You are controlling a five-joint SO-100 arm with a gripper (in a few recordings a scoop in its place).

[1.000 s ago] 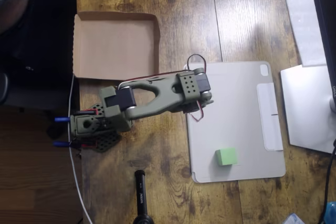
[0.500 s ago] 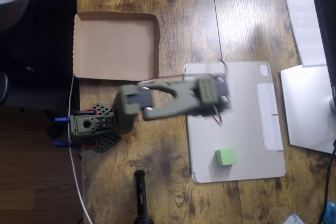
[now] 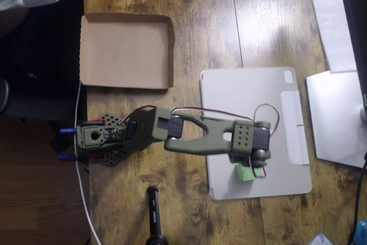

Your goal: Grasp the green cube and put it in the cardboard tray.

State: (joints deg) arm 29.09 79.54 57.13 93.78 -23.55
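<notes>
Overhead view. The olive-green arm point(image 3: 195, 136) reaches from its olive-green base point(image 3: 100, 139) at the left of the frame across to the lower right, ending over the green cube point(image 3: 245, 172).

The cube is small, pale pastel green with matte, unmarked faces. Only its lower part shows; the wrist block of the arm covers its upper edge. It sits on the flat grey tablet cover point(image 3: 255, 93), in the lower middle part of that cover, right of frame centre and below it.

The gripper point(image 3: 252, 162) is directly above the cube, seen from the top. Its fingers are hidden under the wrist housing, so I cannot tell whether the claw is apart, together, or clamped on the cube. Contact with the cube also cannot be judged from this angle. Red and black wires point(image 3: 266, 110) loop out from the wrist.

The cardboard tray point(image 3: 126, 50) lies in the upper left of the frame: plain brown, shallow, rectangular, low folded rims. It is well apart from the cube, with the arm's base below the tray toward the left.

All of this rests on a wooden table point(image 3: 200, 15) with dark-grained planks. A black cylindrical object point(image 3: 153, 213) stands at the bottom edge, below the arm. White sheets point(image 3: 332, 21) lie at the right edge.
</notes>
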